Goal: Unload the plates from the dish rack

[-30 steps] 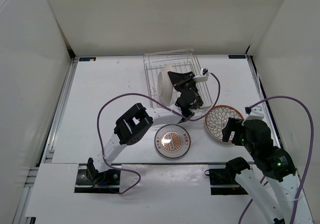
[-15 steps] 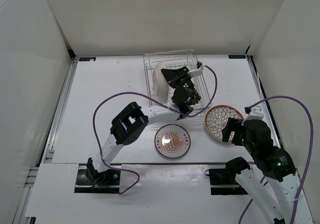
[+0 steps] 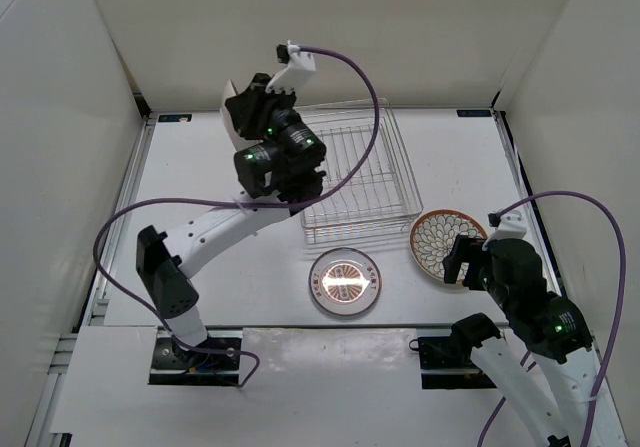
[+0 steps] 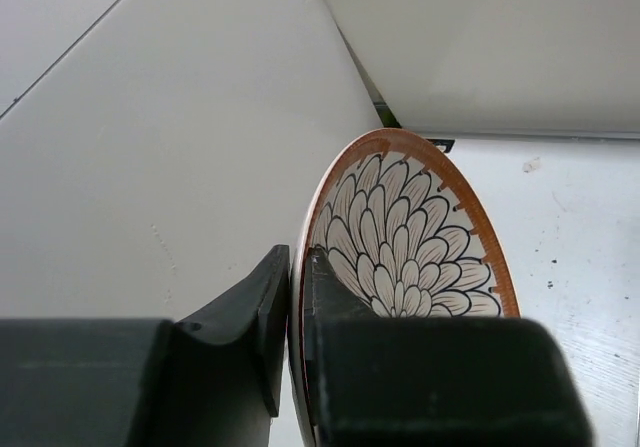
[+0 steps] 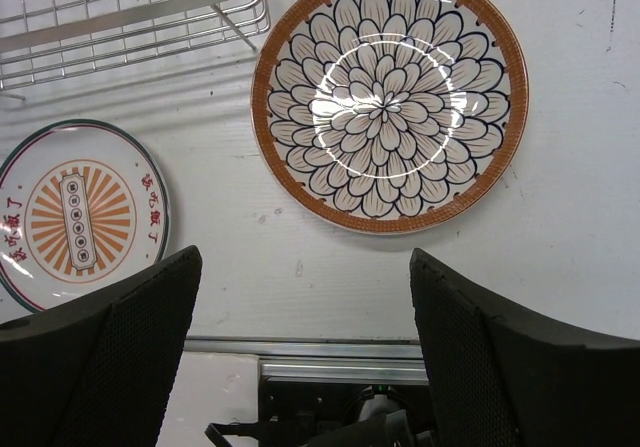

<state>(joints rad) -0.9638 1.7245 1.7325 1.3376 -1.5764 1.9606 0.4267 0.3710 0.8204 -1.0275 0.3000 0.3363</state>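
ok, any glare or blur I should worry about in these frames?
Right wrist: ring-shaped glare on the flat petal plate, pattern readable. Top external: hot spot on the grey-rimmed plate centre. Left wrist: left gripper fills the bottom as dark, soft blocks; the held plate is sharp.

Illumination is bright, even and overhead. Glare marks the centres of the flat brown-rimmed plate (image 5: pixel 388 95) and the grey-rimmed plate (image 3: pixel 344 285). The dish rack (image 5: pixel 130 17) casts soft, faint shadows on the table (image 5: pixel 590 217). The fingers (image 5: pixel 95 367) nearest the lens appear dark and out of focus.
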